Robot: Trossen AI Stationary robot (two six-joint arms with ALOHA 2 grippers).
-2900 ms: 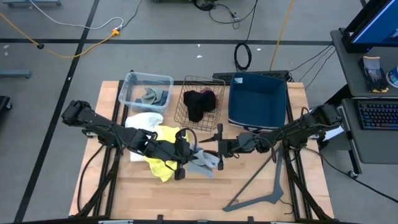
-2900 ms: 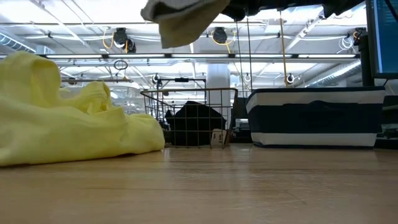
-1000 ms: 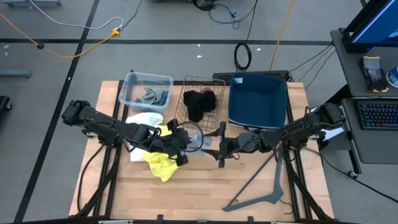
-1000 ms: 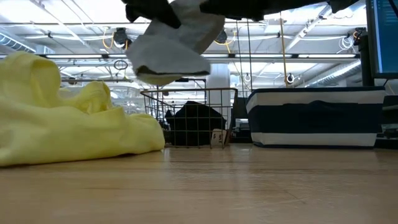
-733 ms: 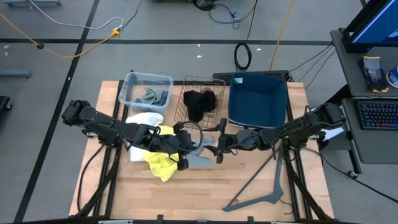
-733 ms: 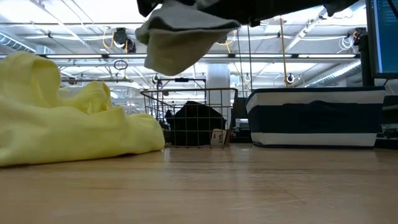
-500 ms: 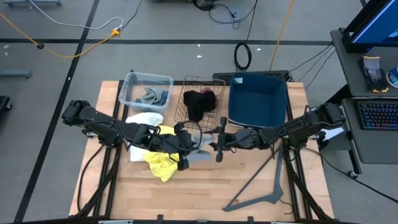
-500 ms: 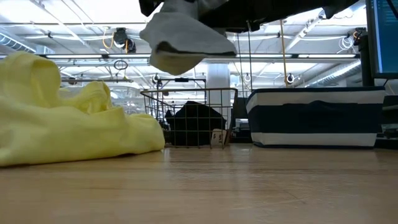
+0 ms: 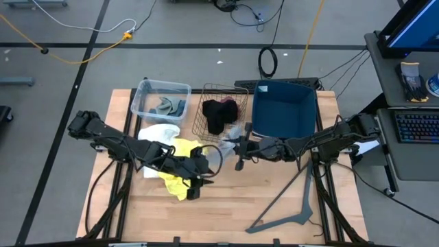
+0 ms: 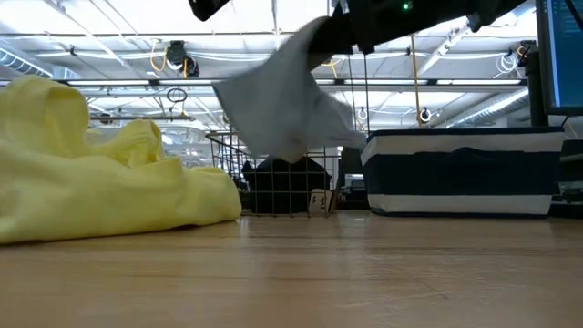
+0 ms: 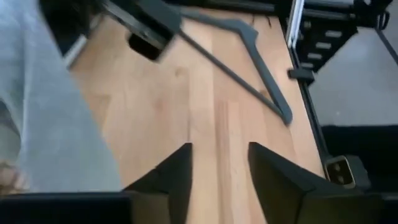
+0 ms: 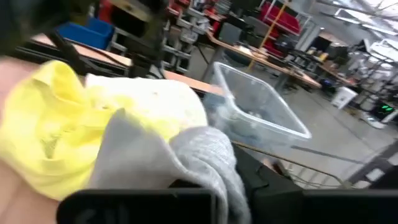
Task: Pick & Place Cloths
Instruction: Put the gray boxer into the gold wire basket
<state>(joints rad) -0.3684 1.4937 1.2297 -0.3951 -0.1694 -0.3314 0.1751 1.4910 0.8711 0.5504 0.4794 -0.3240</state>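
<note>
We see the yellow cloth (image 9: 180, 180) heaped on the table's (image 9: 274, 206) left w/ the left gripper (image 9: 194, 189) over it, fingers apart, holding nothing; the right gripper (image 9: 239, 146) grips the light grey cloth (image 10: 278, 105), hanging in mid-air just before the wire basket (image 9: 221, 116).

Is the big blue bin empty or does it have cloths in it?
Empty. From above, the blue bin shows only its bare bottom; the grey cloth hangs from the right claw, outside it.
</note>
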